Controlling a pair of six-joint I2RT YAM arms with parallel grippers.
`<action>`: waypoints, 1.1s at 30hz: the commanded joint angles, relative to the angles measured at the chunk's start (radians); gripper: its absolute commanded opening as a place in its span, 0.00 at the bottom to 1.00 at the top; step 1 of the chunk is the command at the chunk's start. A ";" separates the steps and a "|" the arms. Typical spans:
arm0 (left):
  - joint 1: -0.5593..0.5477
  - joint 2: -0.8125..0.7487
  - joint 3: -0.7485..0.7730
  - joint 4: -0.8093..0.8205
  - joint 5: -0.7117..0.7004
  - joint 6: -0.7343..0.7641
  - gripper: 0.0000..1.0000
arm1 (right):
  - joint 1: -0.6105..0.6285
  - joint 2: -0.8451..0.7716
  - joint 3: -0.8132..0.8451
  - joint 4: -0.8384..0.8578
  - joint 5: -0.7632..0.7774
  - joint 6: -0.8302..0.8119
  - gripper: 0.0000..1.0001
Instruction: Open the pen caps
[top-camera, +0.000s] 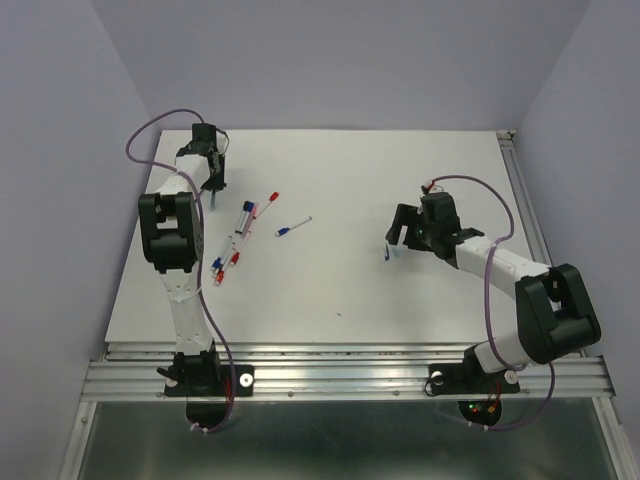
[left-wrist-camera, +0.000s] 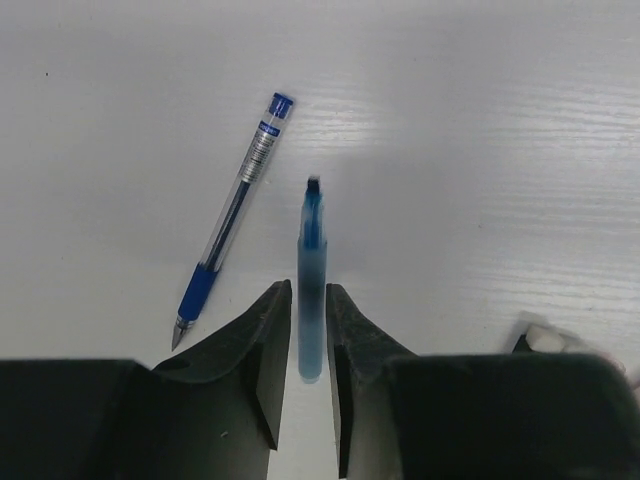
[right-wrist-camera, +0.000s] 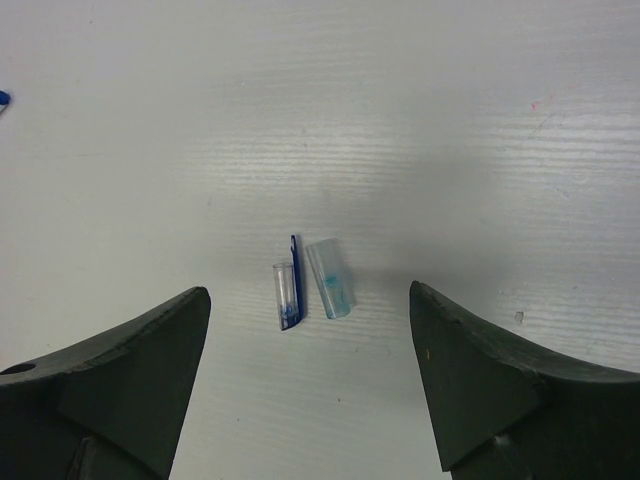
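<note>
My left gripper (top-camera: 213, 185) is at the far left of the table, opening around a light blue pen (left-wrist-camera: 312, 250) that sticks out beyond the fingers (left-wrist-camera: 268, 330). An uncapped blue pen (left-wrist-camera: 235, 215) lies just left of it. My right gripper (top-camera: 398, 236) is open and low over the table on the right. In the right wrist view two loose pen caps lie side by side between the wide-open fingers (right-wrist-camera: 150, 350): a clear cap with a dark blue clip (right-wrist-camera: 287, 295) and a clear light blue cap (right-wrist-camera: 329, 277). They show in the top view as a small blue speck (top-camera: 388, 254).
Several pens with red and blue ends lie in a loose cluster (top-camera: 240, 235) right of the left arm. A single pen with a blue end (top-camera: 293, 228) lies apart towards the middle. A metal rail (top-camera: 350, 365) runs along the table's near edge.
</note>
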 joint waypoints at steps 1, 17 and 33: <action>0.005 -0.006 0.009 -0.012 -0.019 0.039 0.36 | 0.007 -0.014 0.032 0.014 0.005 -0.015 0.86; -0.009 -0.247 -0.052 0.054 0.252 -0.078 0.83 | 0.007 -0.077 0.021 0.010 -0.004 0.000 0.89; -0.395 -0.404 -0.356 0.241 0.250 -0.119 0.99 | 0.007 -0.264 -0.052 -0.045 -0.001 0.013 1.00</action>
